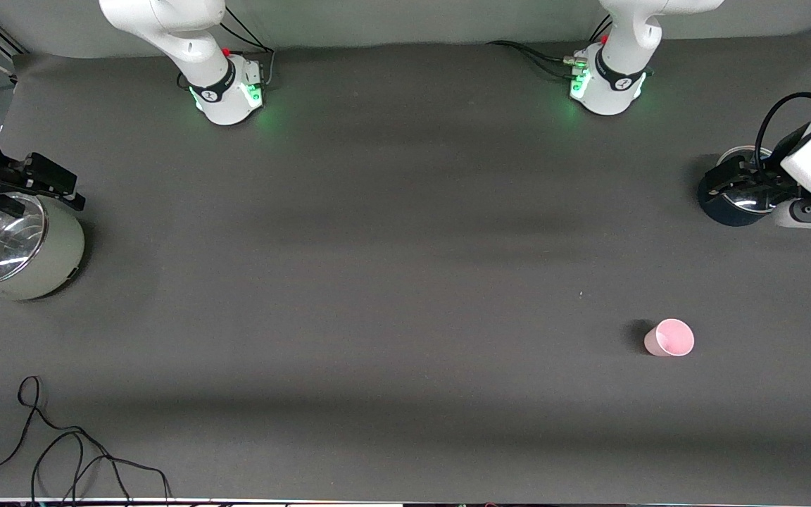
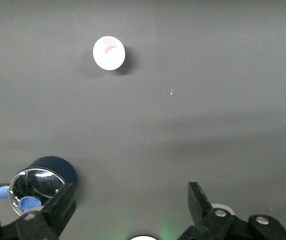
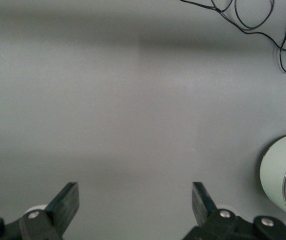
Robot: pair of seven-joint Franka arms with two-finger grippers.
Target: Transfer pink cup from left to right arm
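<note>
Even, dim overhead light, soft banded shadows across the table (image 1: pixel 405 282), sharp focus throughout.

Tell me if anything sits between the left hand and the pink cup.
Nothing visible does. Bare table mat lies between the open left hand and the upright pink cup; the dark lidded pot sits beside the hand.

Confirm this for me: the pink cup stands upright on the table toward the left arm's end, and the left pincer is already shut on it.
Not right. The left pincer is open and holds nothing; the left wrist view shows its fingers spread wide with the pink cup well clear of them. The rest stands: in the front view the cup sits upright, alone on the table, toward the left arm's end.
</note>
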